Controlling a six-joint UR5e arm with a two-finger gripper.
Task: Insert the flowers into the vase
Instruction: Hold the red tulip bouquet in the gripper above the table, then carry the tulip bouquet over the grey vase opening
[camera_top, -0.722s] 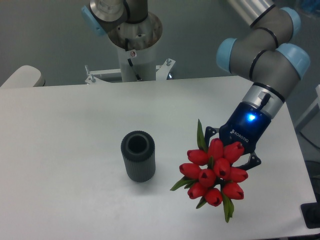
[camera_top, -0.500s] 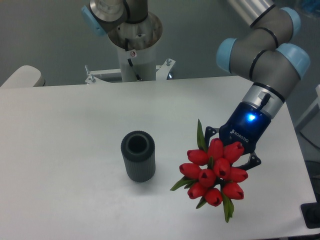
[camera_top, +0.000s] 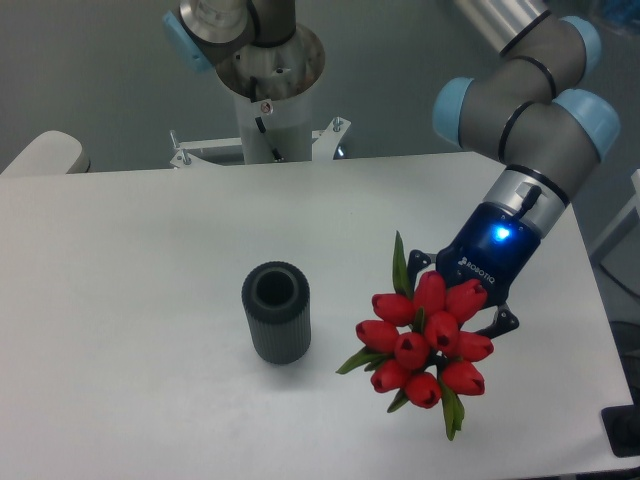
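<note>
1. Gripper (camera_top: 462, 305), dark blue with a lit blue indicator, sits at the end of the grey arm (camera_top: 520, 120) on the right side of the scene; its fingers are pressed together on the stems of the flowers (camera_top: 425, 340), though the buds hide the exact contact.
2. Flowers form a tight bunch of red closed tulip buds with narrow green leaves, their heads pointing toward the camera and downward, so the stems run back into the gripper.
3. Held this way, the bunch appears lifted clear of the counter (camera_top: 130, 300), which likely lets the arm carry it sideways without dragging.
4. To the left of the bunch, apart from it, stands the vase (camera_top: 276, 312), a dark grey ribbed cylinder, upright with its round mouth open upward and nothing in it.
5. Judged from this, the insertion is not yet done: the bunch would need to travel left and be turned stems-down over the mouth.
6. Behind the white counter, a second robot base (camera_top: 265, 60) stands on a mounting plate against a grey wall.
</note>
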